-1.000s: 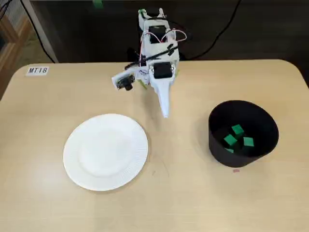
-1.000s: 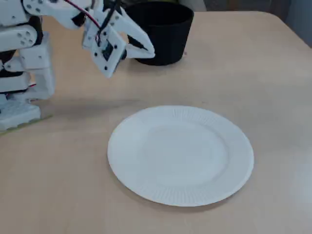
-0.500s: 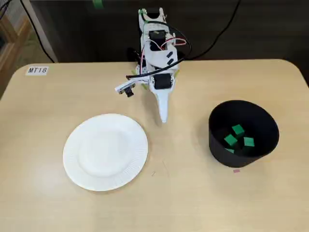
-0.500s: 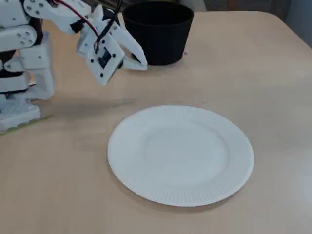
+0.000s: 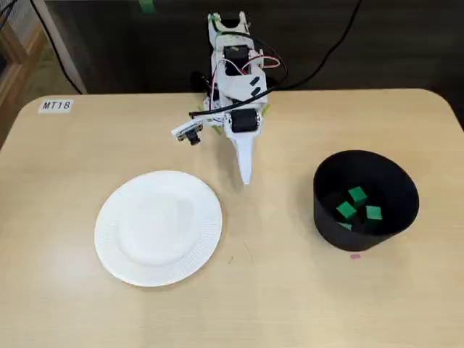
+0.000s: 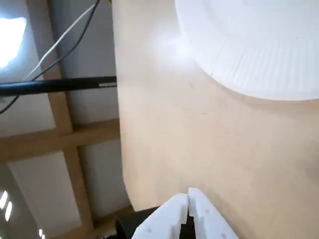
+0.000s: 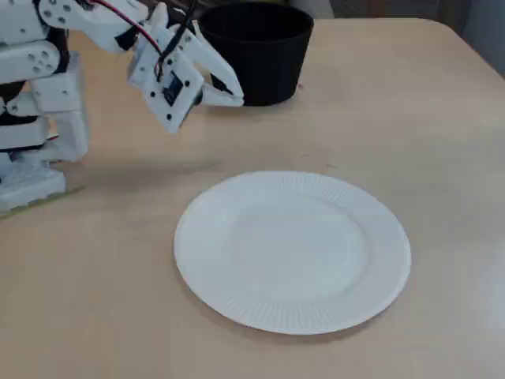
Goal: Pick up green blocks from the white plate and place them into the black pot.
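Green blocks [image 5: 346,210] lie inside the black pot [image 5: 326,221].
In a fixed view the pot stands at the right of the table [image 5: 283,297], well apart from the white plate [image 5: 158,228] at the left. Between them, nearer the far edge, the arm's hand [image 5: 245,177] hangs above the table. In the wrist view its fingers [image 6: 169,214] are pressed together on nothing. A tag reading MT18 [image 5: 56,106] sits at the far left corner.
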